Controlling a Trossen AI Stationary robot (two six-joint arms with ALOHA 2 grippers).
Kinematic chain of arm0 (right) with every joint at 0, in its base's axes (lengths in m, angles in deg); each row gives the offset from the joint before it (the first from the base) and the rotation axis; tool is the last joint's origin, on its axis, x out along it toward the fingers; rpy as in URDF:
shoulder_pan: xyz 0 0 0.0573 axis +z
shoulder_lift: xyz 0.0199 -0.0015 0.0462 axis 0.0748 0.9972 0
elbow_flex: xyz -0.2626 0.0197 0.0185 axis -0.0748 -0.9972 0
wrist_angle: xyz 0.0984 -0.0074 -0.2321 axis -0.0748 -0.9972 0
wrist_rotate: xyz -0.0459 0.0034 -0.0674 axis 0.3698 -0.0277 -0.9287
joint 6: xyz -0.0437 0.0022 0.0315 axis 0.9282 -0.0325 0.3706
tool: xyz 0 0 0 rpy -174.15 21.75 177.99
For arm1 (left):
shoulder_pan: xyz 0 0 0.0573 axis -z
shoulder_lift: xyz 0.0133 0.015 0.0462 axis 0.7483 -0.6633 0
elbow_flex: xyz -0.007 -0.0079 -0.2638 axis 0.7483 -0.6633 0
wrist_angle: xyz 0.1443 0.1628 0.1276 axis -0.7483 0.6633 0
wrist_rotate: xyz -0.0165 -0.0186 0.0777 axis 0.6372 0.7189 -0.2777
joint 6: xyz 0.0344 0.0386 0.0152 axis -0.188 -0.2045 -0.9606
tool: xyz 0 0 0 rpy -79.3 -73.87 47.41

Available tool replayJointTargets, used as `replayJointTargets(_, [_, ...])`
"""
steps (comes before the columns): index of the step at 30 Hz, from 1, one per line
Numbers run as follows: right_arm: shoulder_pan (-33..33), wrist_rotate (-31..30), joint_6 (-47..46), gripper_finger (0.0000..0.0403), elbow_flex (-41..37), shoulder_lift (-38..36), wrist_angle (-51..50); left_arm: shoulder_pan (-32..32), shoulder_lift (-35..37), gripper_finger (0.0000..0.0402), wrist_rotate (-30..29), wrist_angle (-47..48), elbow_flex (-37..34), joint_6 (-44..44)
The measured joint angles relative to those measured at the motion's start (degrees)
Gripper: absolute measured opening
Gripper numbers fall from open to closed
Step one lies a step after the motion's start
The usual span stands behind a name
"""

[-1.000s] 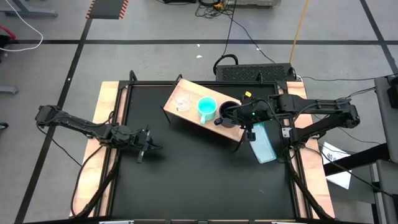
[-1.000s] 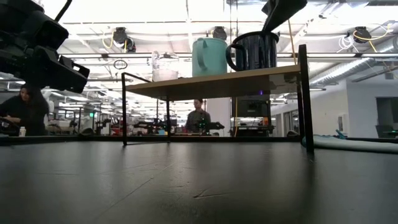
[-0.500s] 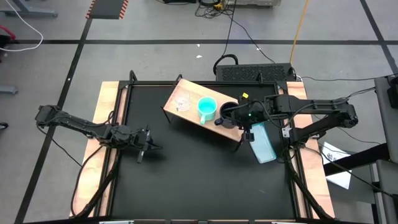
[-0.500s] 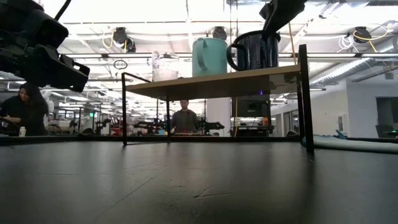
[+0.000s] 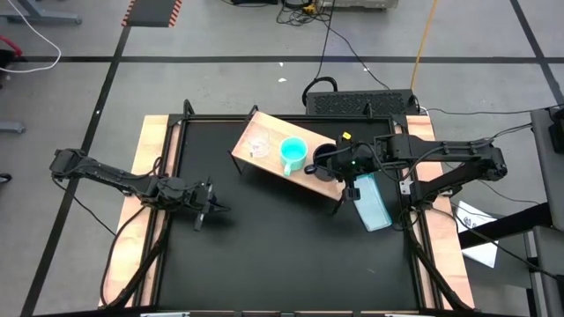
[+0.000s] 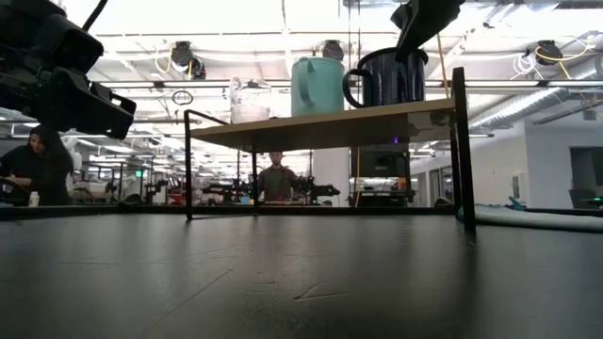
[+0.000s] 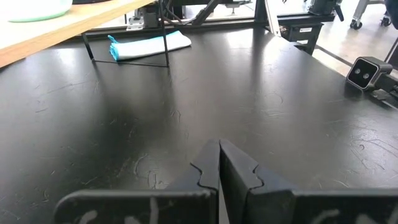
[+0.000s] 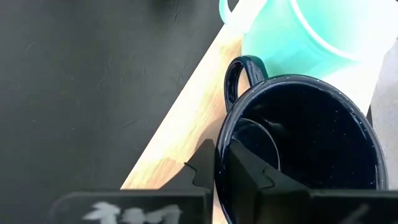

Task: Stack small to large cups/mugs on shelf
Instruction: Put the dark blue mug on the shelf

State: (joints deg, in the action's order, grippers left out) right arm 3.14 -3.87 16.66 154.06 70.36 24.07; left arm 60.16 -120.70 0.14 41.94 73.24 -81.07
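Right wrist view: right gripper (image 8: 219,163) pinches the rim of the black mug (image 8: 305,146), one finger inside, one outside, mug upright on the shelf (image 5: 264,132) beside the turquoise mug (image 5: 293,154) and clear cup (image 5: 258,145). Left gripper (image 7: 219,163) hangs over bare tabletop (image 5: 282,238), fingers closed, holding nothing

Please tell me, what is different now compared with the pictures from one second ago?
Very little. The right tool, pinched on the rim of the black mug, has crept slightly toward the turquoise mug. In the background, a person has walked a bit. The clear cup, the shelf and the shut left tool stayed as they were.
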Motion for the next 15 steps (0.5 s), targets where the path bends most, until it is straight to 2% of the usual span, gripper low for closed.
replayJointTargets(15, [0.11, 0.04, -0.50, 0.0012, 0.02, 0.00, -0.41, 0.01, 0.01, 0.0008, 0.00, 0.01, 0.00, -0.01])
